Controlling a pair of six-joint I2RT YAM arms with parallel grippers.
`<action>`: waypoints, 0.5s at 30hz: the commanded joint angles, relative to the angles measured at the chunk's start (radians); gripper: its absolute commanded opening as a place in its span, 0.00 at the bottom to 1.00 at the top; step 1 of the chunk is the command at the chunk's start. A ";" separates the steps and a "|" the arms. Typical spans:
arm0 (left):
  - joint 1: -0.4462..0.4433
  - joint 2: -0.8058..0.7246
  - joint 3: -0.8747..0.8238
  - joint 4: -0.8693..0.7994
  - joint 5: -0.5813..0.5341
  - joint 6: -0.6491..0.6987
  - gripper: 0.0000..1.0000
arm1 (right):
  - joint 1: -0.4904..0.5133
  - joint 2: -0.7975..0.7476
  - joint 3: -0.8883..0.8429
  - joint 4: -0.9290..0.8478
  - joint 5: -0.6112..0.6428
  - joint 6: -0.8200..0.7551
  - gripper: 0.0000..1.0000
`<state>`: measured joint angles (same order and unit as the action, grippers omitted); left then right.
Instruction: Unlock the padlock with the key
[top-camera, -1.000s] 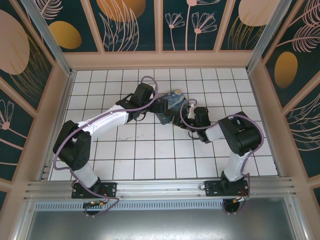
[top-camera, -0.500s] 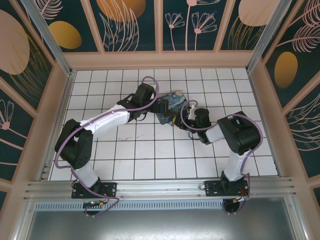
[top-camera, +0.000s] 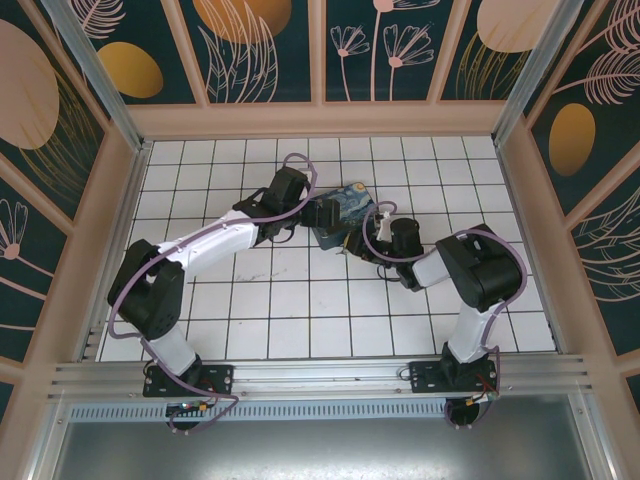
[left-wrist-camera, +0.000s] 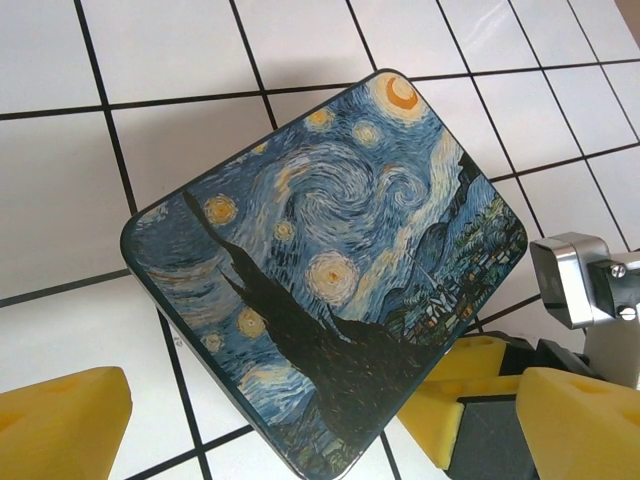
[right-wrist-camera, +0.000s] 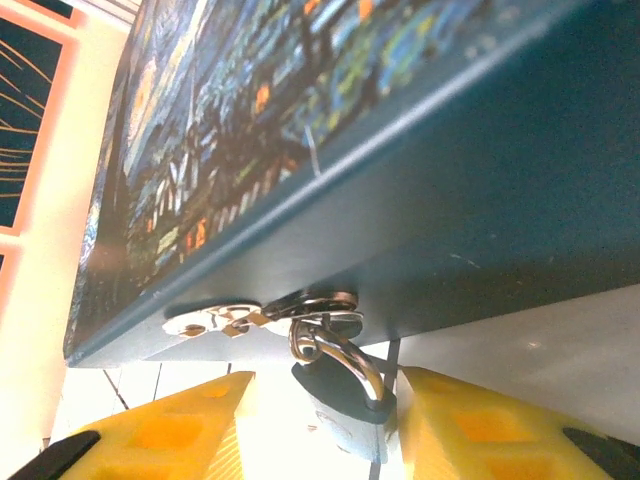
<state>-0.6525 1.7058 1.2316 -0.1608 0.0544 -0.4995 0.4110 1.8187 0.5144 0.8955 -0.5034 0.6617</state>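
The small blue padlock (right-wrist-camera: 345, 420) hangs by its metal shackle (right-wrist-camera: 352, 362) from a silver hasp (right-wrist-camera: 215, 320) on the side of the starry-night box (right-wrist-camera: 400, 150). My right gripper (right-wrist-camera: 328, 392) is open around it. The right finger (right-wrist-camera: 455, 425) touches the padlock's body and the left finger (right-wrist-camera: 195, 425) stands apart. My left gripper (left-wrist-camera: 320, 440) is open wide, with the box's (left-wrist-camera: 330, 250) near corner between its yellow fingers (left-wrist-camera: 60, 420). From above, the left gripper (top-camera: 322, 215) and the right gripper (top-camera: 372, 232) flank the box (top-camera: 347, 203). The key is out of view.
White tiled floor (top-camera: 300, 300) with black grout lines stretches around the box. Patterned walls (top-camera: 320, 50) with a peach frame close in the back and both sides. A metal rail (top-camera: 320, 375) runs along the near edge by the arm bases.
My right gripper has stayed part open, shifting slightly beside the box. The left arm and the box have stayed put.
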 joint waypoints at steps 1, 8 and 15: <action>0.007 -0.035 -0.014 0.023 0.016 -0.016 0.98 | -0.006 0.007 -0.034 0.033 -0.034 0.026 0.38; 0.007 -0.034 -0.019 0.025 0.018 -0.022 0.98 | 0.002 0.059 -0.042 0.107 -0.033 0.058 0.25; 0.007 -0.034 -0.019 0.026 0.021 -0.024 0.99 | 0.012 0.100 -0.030 0.151 0.006 0.084 0.30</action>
<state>-0.6525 1.6989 1.2285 -0.1596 0.0689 -0.5098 0.4133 1.8790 0.4873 1.0336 -0.5194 0.7273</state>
